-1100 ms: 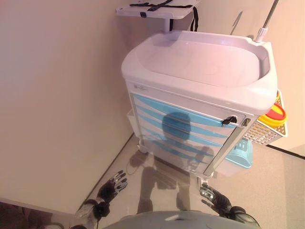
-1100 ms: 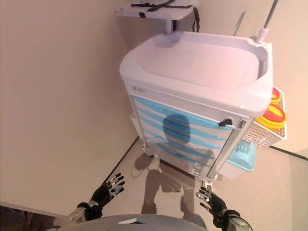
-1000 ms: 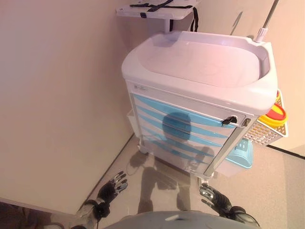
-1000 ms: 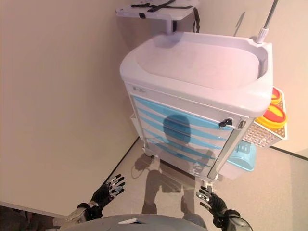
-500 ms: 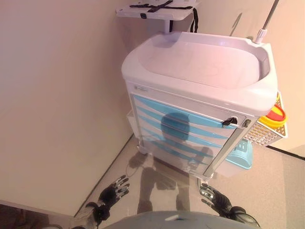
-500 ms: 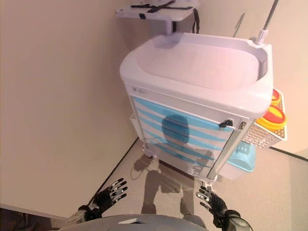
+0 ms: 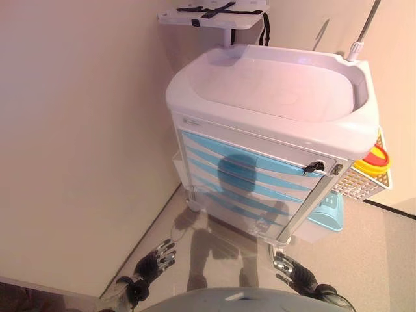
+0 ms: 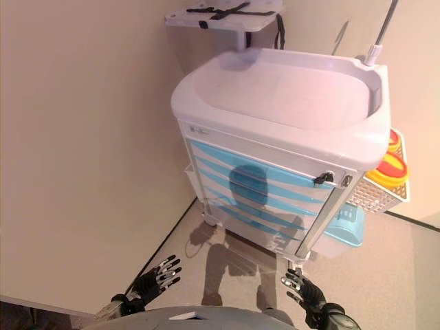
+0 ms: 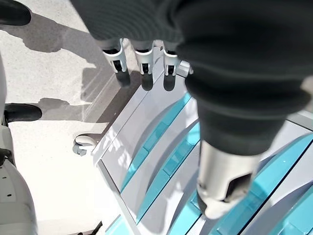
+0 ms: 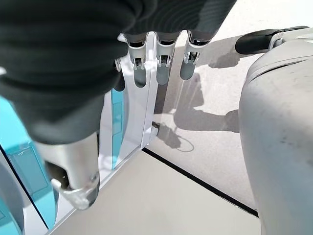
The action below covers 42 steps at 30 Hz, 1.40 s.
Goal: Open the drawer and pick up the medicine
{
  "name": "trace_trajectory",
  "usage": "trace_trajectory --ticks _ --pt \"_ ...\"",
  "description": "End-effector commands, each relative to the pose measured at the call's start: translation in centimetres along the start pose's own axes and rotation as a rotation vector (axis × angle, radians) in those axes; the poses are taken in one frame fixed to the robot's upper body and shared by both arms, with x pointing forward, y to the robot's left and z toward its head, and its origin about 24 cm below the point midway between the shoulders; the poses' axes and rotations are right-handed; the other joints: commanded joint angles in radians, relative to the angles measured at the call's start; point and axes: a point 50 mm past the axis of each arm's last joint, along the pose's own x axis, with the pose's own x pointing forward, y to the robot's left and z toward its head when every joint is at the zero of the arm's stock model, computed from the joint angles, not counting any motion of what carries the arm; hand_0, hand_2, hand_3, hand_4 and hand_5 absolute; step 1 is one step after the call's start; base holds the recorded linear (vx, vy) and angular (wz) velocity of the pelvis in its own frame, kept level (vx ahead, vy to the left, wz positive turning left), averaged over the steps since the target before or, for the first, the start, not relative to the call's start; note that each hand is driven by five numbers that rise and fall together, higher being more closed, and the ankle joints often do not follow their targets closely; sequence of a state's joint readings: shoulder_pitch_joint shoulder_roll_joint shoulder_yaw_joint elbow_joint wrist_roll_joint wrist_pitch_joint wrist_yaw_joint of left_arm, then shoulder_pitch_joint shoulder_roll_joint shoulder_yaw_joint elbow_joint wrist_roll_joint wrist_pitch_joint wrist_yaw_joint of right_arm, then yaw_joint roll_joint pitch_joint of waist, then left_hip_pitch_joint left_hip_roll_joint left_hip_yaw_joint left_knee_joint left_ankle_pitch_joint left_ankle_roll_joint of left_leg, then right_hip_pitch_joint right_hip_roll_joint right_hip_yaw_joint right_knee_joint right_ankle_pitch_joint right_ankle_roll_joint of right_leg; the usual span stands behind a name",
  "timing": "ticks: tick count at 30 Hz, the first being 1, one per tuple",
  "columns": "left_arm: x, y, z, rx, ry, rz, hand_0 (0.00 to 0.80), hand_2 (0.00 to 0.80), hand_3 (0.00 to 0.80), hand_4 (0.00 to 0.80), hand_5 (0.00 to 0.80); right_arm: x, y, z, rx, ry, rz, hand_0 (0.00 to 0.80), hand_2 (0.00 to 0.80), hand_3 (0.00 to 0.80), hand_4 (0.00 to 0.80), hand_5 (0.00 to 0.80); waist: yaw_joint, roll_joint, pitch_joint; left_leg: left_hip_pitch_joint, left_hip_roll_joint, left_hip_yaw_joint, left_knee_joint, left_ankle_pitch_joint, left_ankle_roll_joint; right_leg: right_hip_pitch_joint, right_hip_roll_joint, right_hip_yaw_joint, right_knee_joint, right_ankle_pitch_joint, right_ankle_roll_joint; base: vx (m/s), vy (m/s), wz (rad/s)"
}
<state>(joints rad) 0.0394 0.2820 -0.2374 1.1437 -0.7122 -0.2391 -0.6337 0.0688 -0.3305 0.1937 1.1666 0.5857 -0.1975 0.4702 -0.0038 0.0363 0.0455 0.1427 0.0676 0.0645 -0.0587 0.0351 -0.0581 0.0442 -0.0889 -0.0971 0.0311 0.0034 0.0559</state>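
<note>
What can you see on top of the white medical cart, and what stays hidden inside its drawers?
The cart has a bare recessed top tray. All blue drawers are shut, so any medicine inside is hidden.

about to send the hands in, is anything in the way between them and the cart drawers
Nothing visible stands between them. The left hand and right hand hang low, open, over bare floor in front of the cart. The blue drawers are all shut, so the medicine is out of sight.
</note>
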Motion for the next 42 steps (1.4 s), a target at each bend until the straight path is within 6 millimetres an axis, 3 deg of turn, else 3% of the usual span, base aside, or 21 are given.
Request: trace_trajectory --ticks 1,11,21,30,42 --pt "0.6 0.3 2.7 -0.043 -0.106 -0.017 0.000 0.000 0.000 0.000 0.000 1.4 1.5 2.3 -0.033 -0.077 0.076 0.000 0.000 0.000 0.000 0.000 -0.011 -0.059 0.047 -0.036 -0.062 0.038 0.063 -0.085 0.019 0.051 -0.023 -0.017 -0.049 0.008 0.062 0.000 0.000 0.00" --pt "1.5 -0.5 4.0 -0.291 -0.183 -0.099 0.000 0.000 0.000 0.000 0.000 1.2 1.1 2.7 -0.034 -0.082 0.063 0.000 0.000 0.000 0.000 0.000 -0.026 -0.066 0.107 -0.105 -0.053 0.038 0.140 -0.097 0.027 -0.020 -0.025 0.007 0.025 -0.009 0.054 0.007 0.010 -0.02" --pt "4.0 -4.3 10.2 -0.375 -0.410 -0.385 0.000 0.000 0.000 0.000 0.000 1.6 1.8 4.5 -0.037 -0.164 0.078 0.000 0.000 0.000 0.000 0.000 -0.064 -0.102 0.261 -0.351 -0.045 0.050 0.378 -0.138 0.050 -0.256 -0.013 0.078 0.182 0.001 0.040 -0.120 -0.008 -0.10" --pt "5.6 -7.8 13.8 -0.469 -0.510 -0.548 0.000 0.000 0.000 0.000 0.000 2.2 3.1 4.9 -0.021 -0.167 0.111 0.000 0.000 0.000 0.000 0.000 -0.097 -0.134 0.322 -0.500 -0.026 0.058 0.499 -0.158 0.067 -0.414 0.015 0.125 0.280 0.018 0.044 -0.095 -0.026 -0.09" --pt "6.4 -11.8 18.5 -0.531 -0.619 -0.731 0.000 0.000 0.000 0.000 0.000 2.4 4.5 4.3 0.026 -0.162 0.152 0.000 0.000 0.000 0.000 0.000 -0.121 -0.196 0.356 -0.596 -0.008 0.037 0.596 -0.186 0.067 -0.479 0.048 0.123 0.332 0.018 0.037 -0.023 -0.077 0.00"
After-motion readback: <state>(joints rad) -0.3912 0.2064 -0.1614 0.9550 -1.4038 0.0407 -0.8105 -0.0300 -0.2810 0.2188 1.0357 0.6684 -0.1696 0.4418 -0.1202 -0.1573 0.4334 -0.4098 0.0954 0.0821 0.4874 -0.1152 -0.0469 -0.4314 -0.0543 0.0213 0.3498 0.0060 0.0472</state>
